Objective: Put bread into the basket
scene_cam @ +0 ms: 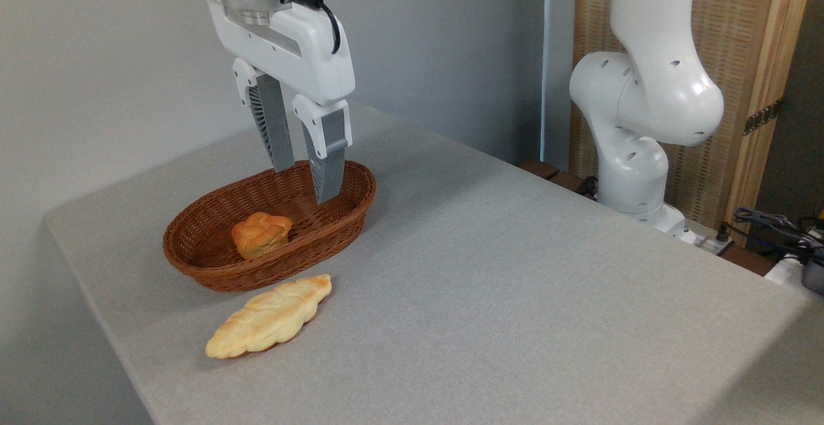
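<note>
The bun [261, 234] sits inside the basket [212, 270], near its front wall. The gripper [308, 181] hangs above the basket's back end, jaws wide apart and holding nothing. Another bread still lies on the table, outside the basket.

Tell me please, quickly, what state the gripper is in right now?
Gripper: open and empty, above the basket; the bun lies inside it.
</note>
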`<state>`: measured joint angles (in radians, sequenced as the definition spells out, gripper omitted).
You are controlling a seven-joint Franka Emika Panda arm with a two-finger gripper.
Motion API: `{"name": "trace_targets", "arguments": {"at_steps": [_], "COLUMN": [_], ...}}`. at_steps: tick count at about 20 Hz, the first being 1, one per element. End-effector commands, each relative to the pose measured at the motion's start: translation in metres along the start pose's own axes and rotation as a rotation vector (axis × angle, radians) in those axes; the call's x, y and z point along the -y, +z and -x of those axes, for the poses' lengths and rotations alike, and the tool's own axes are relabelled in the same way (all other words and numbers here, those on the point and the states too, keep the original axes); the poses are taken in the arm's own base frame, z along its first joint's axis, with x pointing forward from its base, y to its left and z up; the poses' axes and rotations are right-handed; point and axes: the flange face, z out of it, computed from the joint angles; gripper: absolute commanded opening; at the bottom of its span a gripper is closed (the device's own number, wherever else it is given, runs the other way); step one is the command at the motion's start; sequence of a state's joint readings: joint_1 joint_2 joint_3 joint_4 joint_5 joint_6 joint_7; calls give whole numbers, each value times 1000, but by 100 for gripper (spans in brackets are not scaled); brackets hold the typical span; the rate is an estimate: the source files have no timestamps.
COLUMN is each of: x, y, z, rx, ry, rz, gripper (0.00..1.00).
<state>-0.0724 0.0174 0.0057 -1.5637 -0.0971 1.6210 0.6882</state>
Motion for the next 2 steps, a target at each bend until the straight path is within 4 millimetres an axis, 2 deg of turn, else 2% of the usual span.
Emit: {"name": "trace_targets", "arguments": {"at_steps": [1, 2], "x": [-1, -1], "y": [-6, -6], "z": [4, 4], "rx": [9, 10], "ry": [3, 3], "rz": [1, 2], "gripper": [100, 100]}}
